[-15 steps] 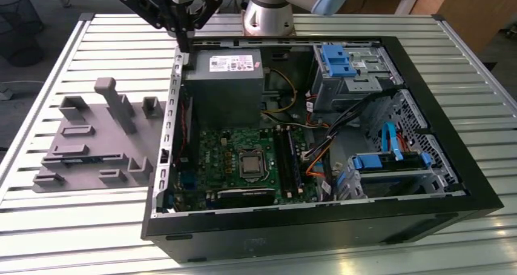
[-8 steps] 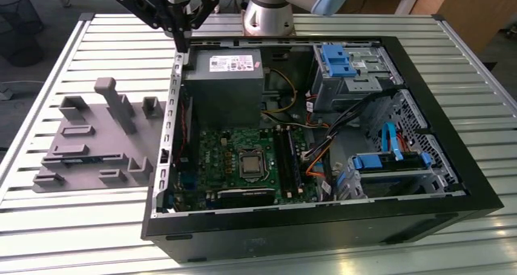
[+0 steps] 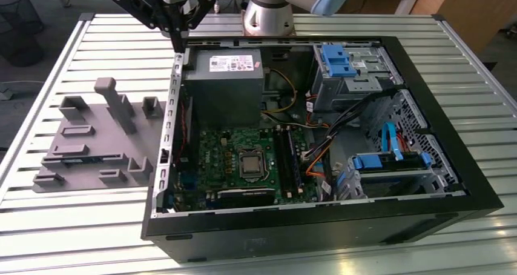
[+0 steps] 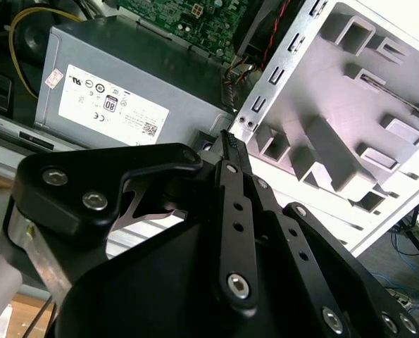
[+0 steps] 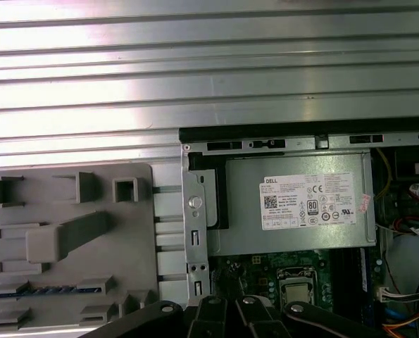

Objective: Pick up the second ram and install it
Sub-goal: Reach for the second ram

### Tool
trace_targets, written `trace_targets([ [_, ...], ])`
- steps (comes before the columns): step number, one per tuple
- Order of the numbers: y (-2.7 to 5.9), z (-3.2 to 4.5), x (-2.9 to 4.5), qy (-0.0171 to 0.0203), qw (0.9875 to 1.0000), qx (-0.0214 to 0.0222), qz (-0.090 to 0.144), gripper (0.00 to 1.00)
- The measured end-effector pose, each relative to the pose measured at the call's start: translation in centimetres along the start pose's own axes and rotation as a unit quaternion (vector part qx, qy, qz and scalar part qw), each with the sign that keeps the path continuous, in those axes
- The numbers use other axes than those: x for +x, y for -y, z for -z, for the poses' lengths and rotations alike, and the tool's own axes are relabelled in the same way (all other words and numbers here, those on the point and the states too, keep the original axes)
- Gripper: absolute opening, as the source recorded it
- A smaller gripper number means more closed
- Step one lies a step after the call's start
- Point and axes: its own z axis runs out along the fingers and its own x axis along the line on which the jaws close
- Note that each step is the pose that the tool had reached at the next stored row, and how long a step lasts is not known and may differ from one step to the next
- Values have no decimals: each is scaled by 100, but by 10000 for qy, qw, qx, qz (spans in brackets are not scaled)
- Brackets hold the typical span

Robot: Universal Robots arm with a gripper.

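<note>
Black linkage gripper (image 4: 227, 141) hovers above the open black computer case (image 3: 323, 232) edge, fingers closed, empty. Thin dark circuit-board second ram (image 5: 51, 289) sits slotted in the grey plastic fixture plate (image 5: 128, 246) (ungrasped). Pick-up stage: a grasp needs the fingers opened and aligned over the stick.

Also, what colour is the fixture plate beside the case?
The fixture plate is grey, best in the exterior view.

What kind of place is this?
Probably a robot lab or workshop: a robot arm stands by an open computer case on a slatted metal table, beside a grey holder tray.
</note>
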Motion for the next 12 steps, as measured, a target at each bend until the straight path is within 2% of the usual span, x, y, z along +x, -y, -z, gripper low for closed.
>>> trace_targets([
  [5,2,1,24,0,10000,0,0,11],
  [12,8,3,107,0,10000,0,-1,11],
])
